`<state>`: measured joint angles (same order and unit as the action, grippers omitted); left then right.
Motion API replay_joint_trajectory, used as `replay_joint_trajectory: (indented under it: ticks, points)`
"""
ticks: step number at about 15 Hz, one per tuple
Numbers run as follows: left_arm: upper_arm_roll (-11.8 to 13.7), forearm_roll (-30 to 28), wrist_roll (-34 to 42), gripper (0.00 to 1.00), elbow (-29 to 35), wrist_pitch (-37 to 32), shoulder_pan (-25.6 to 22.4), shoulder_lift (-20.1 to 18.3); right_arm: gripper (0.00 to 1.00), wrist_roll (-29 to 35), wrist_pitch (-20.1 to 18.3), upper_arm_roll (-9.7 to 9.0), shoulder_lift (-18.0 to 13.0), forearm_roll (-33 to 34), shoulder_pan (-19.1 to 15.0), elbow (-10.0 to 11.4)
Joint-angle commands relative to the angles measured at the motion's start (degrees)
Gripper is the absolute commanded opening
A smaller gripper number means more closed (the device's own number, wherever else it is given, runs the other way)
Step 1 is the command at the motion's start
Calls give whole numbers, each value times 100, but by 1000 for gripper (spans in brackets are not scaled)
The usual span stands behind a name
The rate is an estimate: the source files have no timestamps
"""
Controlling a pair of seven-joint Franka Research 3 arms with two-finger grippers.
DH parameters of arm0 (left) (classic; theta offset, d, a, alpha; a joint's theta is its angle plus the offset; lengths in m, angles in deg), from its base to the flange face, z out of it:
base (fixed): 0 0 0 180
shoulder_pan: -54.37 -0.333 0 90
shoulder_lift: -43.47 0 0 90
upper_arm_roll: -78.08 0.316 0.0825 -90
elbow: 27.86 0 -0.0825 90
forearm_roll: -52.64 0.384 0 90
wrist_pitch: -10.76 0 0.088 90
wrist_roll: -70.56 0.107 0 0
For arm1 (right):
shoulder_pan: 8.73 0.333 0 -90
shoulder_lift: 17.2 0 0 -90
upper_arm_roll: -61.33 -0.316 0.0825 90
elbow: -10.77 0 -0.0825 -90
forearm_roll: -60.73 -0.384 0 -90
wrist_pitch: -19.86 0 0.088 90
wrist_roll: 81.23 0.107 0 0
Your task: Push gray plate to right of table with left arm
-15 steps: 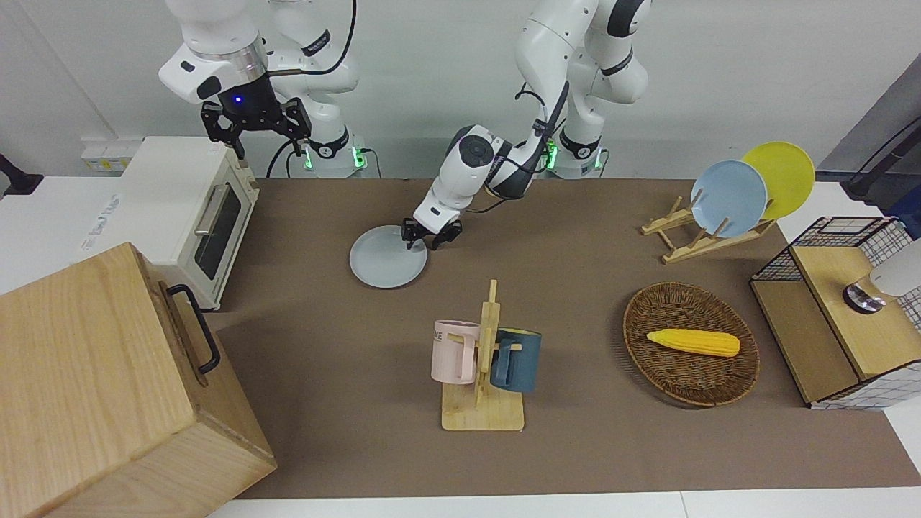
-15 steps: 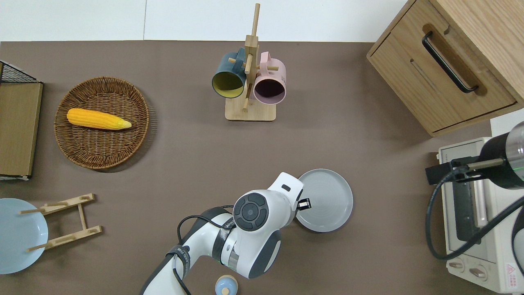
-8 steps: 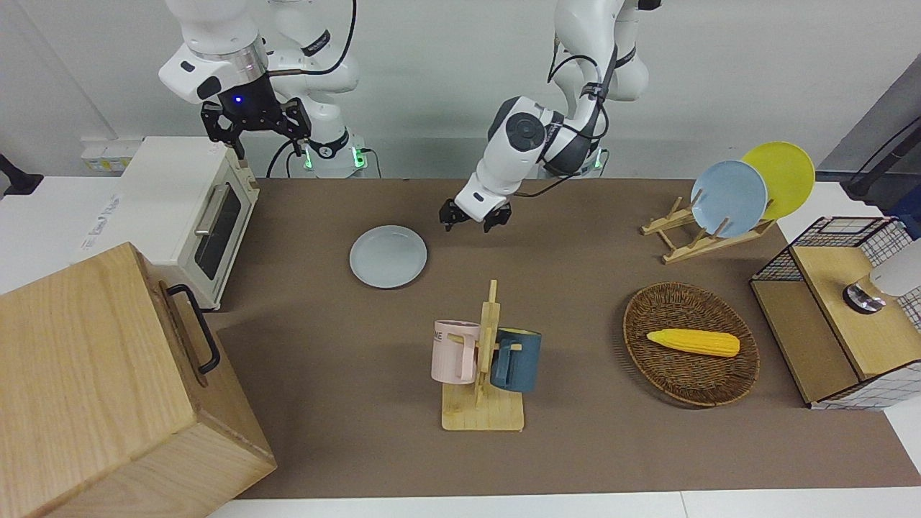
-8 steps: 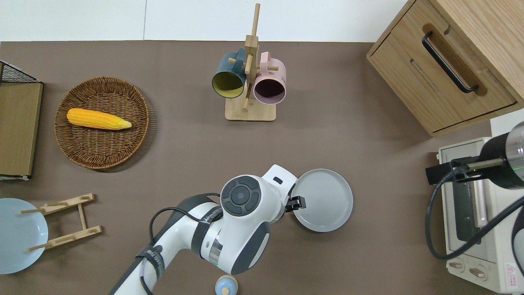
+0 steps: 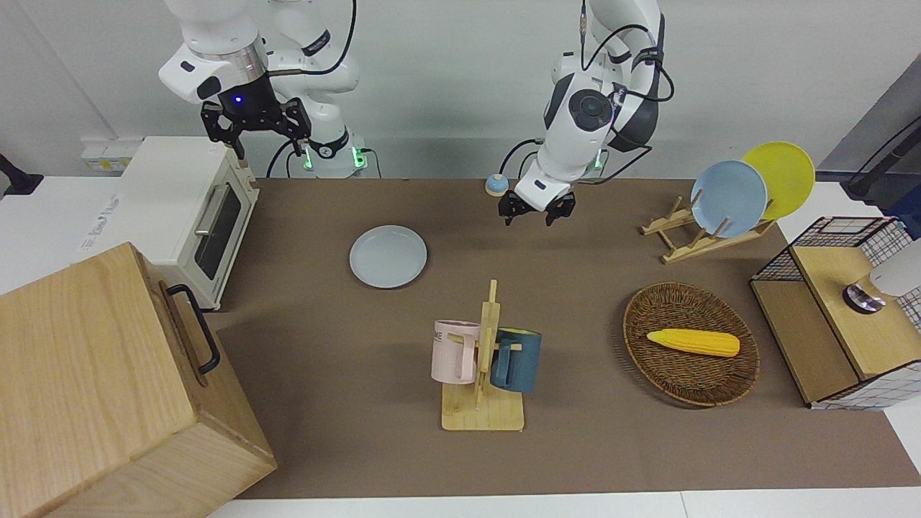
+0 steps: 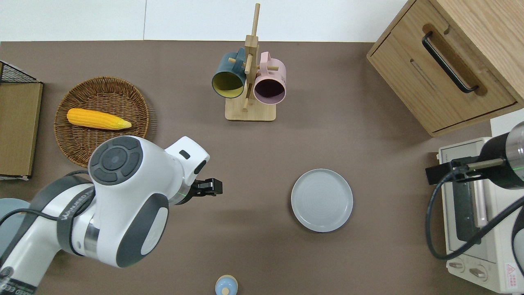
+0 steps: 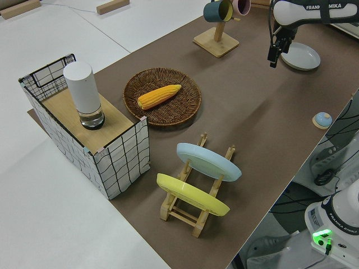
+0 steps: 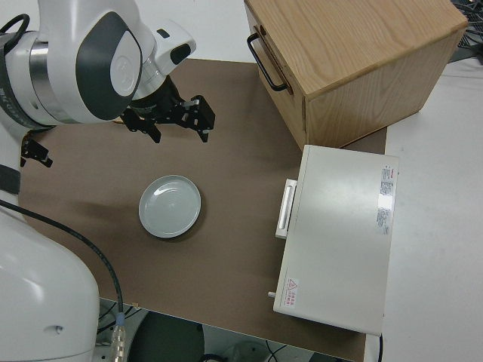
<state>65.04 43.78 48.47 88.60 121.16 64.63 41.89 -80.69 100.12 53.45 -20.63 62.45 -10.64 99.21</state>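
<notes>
While the right arm is parked, the front view counts one gray plate (image 5: pixel 388 256) flat on the bench (image 5: pixel 590 446), toward the right arm's end, and the left claw (image 5: pixel 537 209) raised, fingers spread and empty. Overhead: two mugs (image 6: pixel 227 79) on one rack, one corn cob (image 6: pixel 98 119) in one basket (image 6: pixel 123 88). Left side view: two racked plates (image 7: pixel 207 161).
</notes>
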Motion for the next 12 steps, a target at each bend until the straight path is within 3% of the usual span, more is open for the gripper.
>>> replay_joint_trajectory:
  ticks: [1,4,7,12]
  points:
    - [-49,165,300,995,61,-142,-498,-429,996,-46,-81,-109,-53,48,-135,-2]
    - [-49,156,1020,995,-105,-413,-1138,-684,996,-46,-81,-109,-53,57,-135,-2]
    - [-49,209,1505,995,-684,-1098,-1614,-712,996,-46,-81,-109,-53,48,-135,-2]
    - [21,499,1541,995,-1685,-2056,-1703,-720,996,-46,-81,-109,-53,48,-135,-2]
